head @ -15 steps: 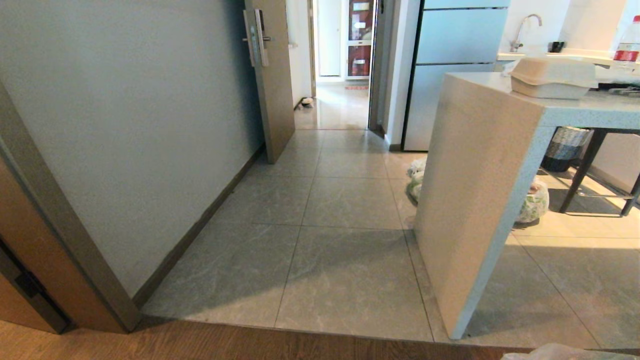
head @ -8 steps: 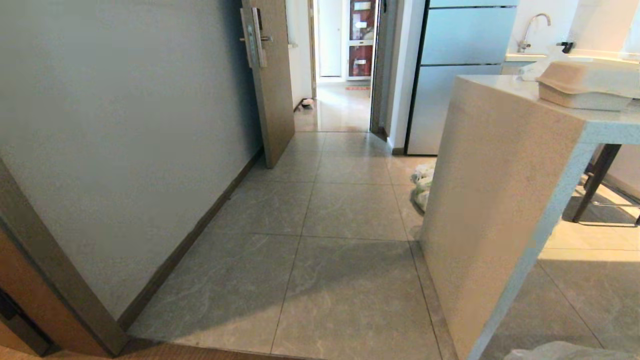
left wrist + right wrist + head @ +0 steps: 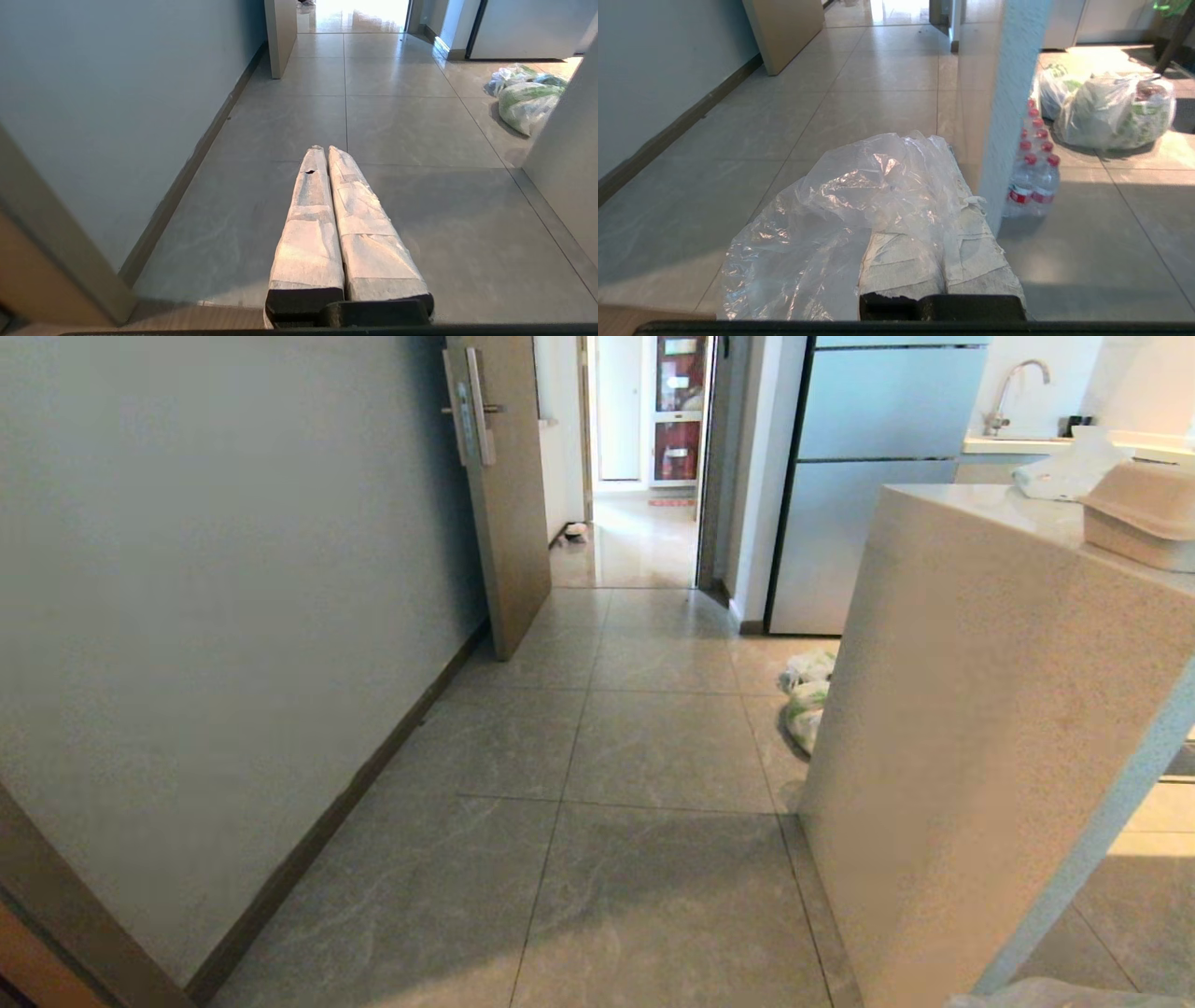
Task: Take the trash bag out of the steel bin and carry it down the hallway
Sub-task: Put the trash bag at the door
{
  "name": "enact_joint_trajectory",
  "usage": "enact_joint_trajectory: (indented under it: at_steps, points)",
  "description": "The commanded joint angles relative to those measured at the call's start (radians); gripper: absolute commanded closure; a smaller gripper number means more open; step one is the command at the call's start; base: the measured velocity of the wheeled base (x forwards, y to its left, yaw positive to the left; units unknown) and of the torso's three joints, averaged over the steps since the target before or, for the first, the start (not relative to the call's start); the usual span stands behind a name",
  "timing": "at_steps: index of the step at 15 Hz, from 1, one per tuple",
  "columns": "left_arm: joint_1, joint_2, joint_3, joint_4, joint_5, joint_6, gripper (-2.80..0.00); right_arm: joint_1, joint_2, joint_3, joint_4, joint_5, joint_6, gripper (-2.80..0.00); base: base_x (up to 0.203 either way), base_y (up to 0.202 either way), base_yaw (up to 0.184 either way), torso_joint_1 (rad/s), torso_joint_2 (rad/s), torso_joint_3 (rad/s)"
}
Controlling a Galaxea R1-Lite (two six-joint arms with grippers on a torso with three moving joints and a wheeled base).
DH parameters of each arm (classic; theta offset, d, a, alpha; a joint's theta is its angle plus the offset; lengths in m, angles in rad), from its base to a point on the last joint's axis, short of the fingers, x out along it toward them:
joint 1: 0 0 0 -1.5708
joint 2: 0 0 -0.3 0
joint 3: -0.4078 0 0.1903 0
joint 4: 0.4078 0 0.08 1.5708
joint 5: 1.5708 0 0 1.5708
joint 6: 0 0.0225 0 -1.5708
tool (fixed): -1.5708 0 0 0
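Since the earlier frame, the whole view is carried forward, so the counter looms nearer. The trash bag is draped over the right claw, which is clamped on it. The left claw is pressed together, empty. The hallway lies straight ahead, through the doorway.
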Motion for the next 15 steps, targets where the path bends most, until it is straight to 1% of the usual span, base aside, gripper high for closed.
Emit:
enact_joint_trajectory:
  at_steps: [1, 11, 12, 15]
  points:
    - [0.0, 0.0, 0.002, 0.001, 0.001, 0.0, 0.0, 0.0, 0.001, 0.002, -0.001, 0.0, 0.002, 0.0, 0.183, 0.0, 0.002, 0.006, 0.0, 0.004]
    - [0.0, 0.0, 0.002, -0.001, 0.001, 0.001, 0.0, 0.0, 0.0, 0.002, -0.001, 0.0, 0.003, 0.0, 0.186, 0.0, 0.001, 0.003, 0.0, 0.003]
    - [0.0, 0.0, 0.002, -0.001, 0.001, 0.002, 0.0, 0.0, 0.001, 0.002, -0.001, -0.001, 0.005, 0.0, 0.123, 0.0, 0.003, 0.002, 0.0, 0.002]
    - [0.0, 0.0, 0.002, 0.001, 0.001, 0.0, 0.0, 0.0, 0.0, 0.002, -0.001, -0.001, 0.006, 0.0, 0.0, 0.0, 0.0, 0.0, 0.0, 0.0]
